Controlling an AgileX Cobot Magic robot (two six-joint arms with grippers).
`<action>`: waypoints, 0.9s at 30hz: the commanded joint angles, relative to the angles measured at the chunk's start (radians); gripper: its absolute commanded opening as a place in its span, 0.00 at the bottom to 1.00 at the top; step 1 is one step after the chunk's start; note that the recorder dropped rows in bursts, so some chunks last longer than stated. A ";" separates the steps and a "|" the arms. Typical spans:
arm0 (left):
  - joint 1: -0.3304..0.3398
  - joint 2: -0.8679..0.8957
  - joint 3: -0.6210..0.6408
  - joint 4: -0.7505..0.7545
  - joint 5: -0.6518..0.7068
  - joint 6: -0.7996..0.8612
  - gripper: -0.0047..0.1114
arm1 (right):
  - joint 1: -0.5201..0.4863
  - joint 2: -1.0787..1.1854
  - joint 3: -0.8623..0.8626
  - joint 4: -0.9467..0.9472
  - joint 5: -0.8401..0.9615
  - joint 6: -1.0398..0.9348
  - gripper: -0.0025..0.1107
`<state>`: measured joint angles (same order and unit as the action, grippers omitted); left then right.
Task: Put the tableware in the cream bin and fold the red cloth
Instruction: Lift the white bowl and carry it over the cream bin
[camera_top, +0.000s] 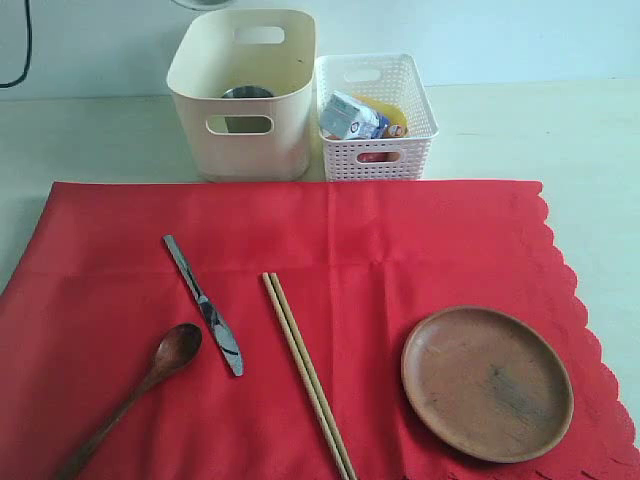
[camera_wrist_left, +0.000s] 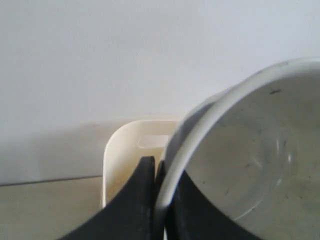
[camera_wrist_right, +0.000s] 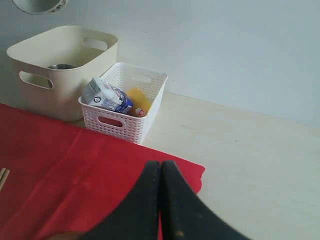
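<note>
My left gripper is shut on the rim of the white bowl, held high over the cream bin. The bowl's underside shows at the top edge above the bin, where the steel cup sits inside. On the red cloth lie the knife, wooden spoon, chopsticks and brown plate. My right gripper is shut and empty, high over the cloth's right side; the exterior view does not show it.
A white lattice basket with a milk carton and food stands right of the cream bin, touching it. Bare pale table runs behind and right of the cloth. A wall stands close behind the bins.
</note>
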<state>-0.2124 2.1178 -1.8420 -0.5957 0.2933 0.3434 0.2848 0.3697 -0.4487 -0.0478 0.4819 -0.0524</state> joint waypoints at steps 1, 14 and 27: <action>-0.015 0.105 -0.101 -0.017 -0.103 -0.006 0.04 | -0.001 -0.007 0.043 -0.015 -0.043 0.002 0.02; -0.022 0.267 -0.181 0.040 -0.201 0.112 0.04 | -0.001 -0.007 0.086 -0.003 -0.088 0.002 0.02; -0.059 0.305 -0.181 0.044 -0.235 0.311 0.17 | -0.001 -0.007 0.086 -0.003 -0.090 0.002 0.02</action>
<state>-0.2706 2.4231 -2.0102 -0.5522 0.0810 0.6397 0.2848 0.3697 -0.3654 -0.0488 0.4076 -0.0524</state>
